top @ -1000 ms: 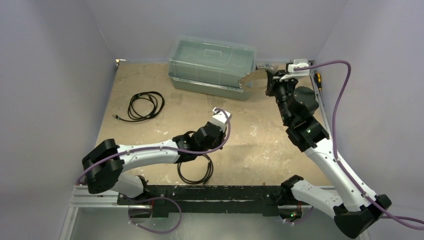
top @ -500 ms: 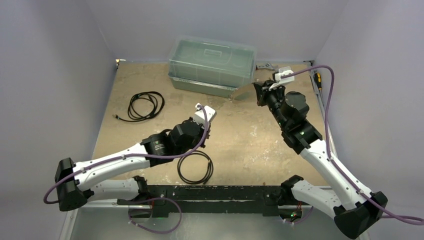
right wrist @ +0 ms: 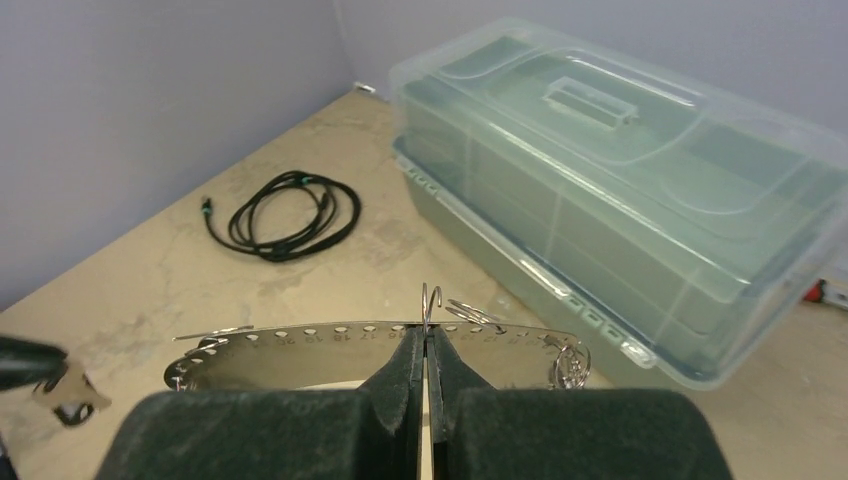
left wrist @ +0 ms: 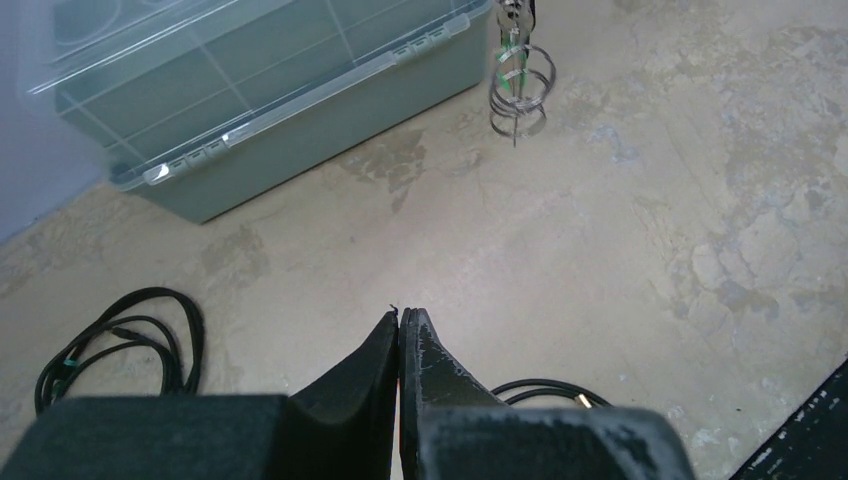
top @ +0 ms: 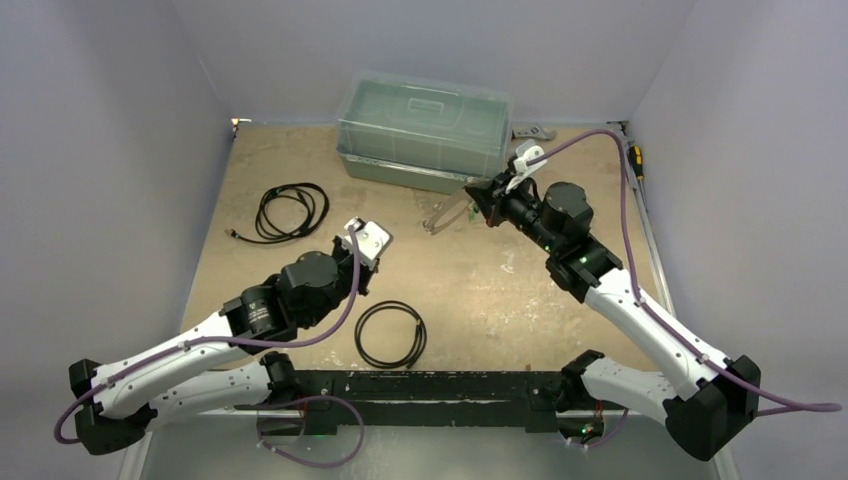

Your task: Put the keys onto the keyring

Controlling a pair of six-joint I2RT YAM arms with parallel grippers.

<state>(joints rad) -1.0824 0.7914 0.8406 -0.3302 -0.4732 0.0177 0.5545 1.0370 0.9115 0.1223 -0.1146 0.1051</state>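
Your right gripper point(right wrist: 426, 345) clamps the keyring point(right wrist: 300, 340), a flat perforated silvery band lying left-to-right low in frame; your left gripper point(left wrist: 399, 318) is pinched on a small metal key.

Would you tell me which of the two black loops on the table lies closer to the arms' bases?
The plain black hoop, a single ring just ahead of the base rail; the coiled black cable lies farther back, to the left.

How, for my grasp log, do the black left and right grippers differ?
The left gripper is shut on a small metal key; the right gripper is shut on the silvery metal keyring. The left is nearer the black round hoop, the right nearer the clear plastic box. Both are shut.
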